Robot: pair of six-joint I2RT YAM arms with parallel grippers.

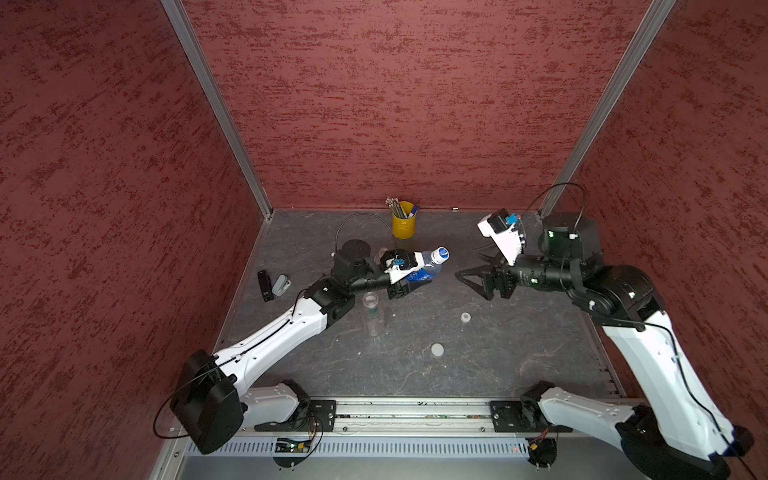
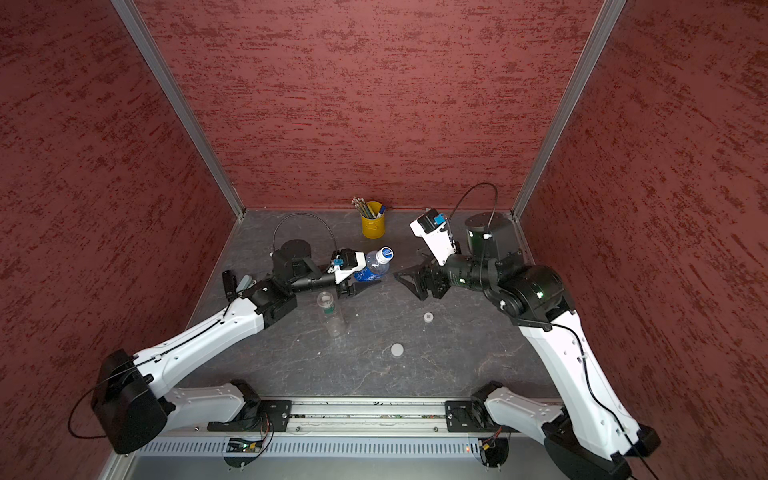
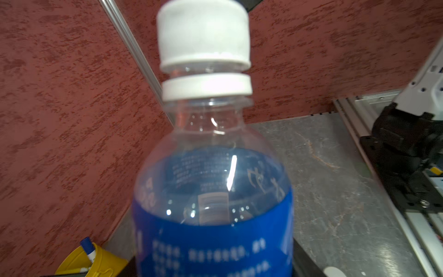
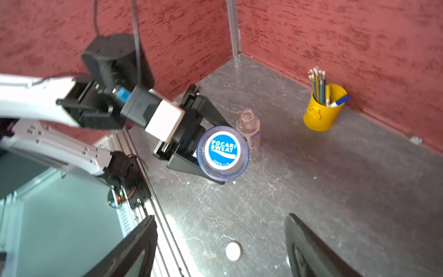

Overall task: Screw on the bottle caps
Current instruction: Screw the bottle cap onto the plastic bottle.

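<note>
I count 1 of 3 done, or nearly so: the blue-and-white cap (image 4: 223,150) sits on the blue-labelled bottle (image 3: 213,215), which my left gripper (image 1: 417,274) clamps, tilted toward the right arm. My right gripper (image 1: 471,266) is spread wide, near that cap but off it, holding nothing. The small marked cap (image 1: 465,317) and wide white cap (image 1: 437,349) lie loose on the table (image 1: 519,332). The green-banded bottle (image 1: 371,305) and white-labelled bottle (image 4: 248,129) stand uncapped.

The blue-labelled bottle (image 3: 213,227) is clear, with a deep blue label and white print. Its cap (image 4: 222,150) is white, the top blue with white letters. The pencil cup (image 4: 321,115) is yellow. The walls (image 1: 395,104) are red with darker streaks, the table (image 1: 415,374) dark grey with pale veins.
</note>
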